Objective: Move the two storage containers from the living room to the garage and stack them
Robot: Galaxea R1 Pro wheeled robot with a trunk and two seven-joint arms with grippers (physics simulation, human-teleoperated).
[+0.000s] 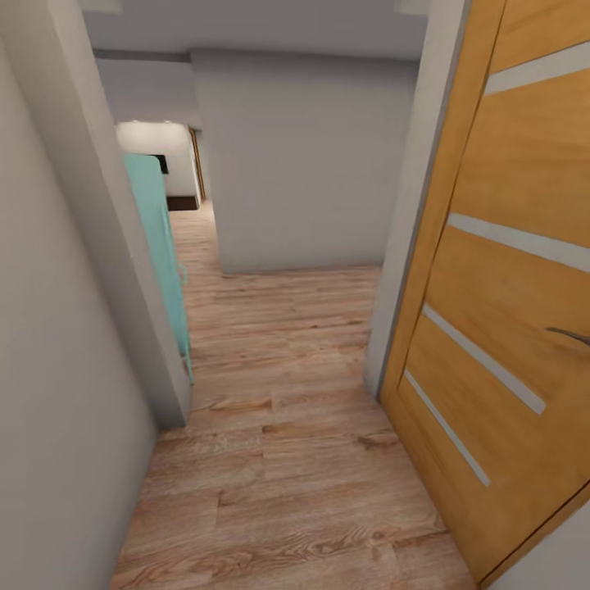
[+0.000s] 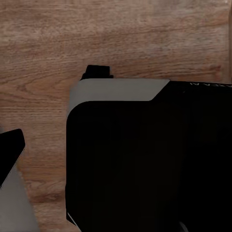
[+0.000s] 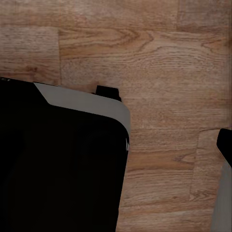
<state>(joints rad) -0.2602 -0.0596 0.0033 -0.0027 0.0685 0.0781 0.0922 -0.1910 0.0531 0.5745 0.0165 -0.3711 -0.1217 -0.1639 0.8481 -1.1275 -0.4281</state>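
Wood-plank floor [image 1: 287, 393] runs down a narrow hallway.
Honey-wood door [image 1: 508, 311] stands open at right, teal panel [image 1: 160, 246] left; either pincer's state: cannot tell.

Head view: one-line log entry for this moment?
phase: transit | place: hallway, wood-plank floor | right: honey-wood door | left: teal panel | containers: unseen | wrist views: robot base over floor

Hardly any legible text is being shown.
A faint line of pale letters is being displayed on the robot's black body [image 2: 145, 159] in the left wrist view, toward two o'clock; it is too small and cropped to be read.
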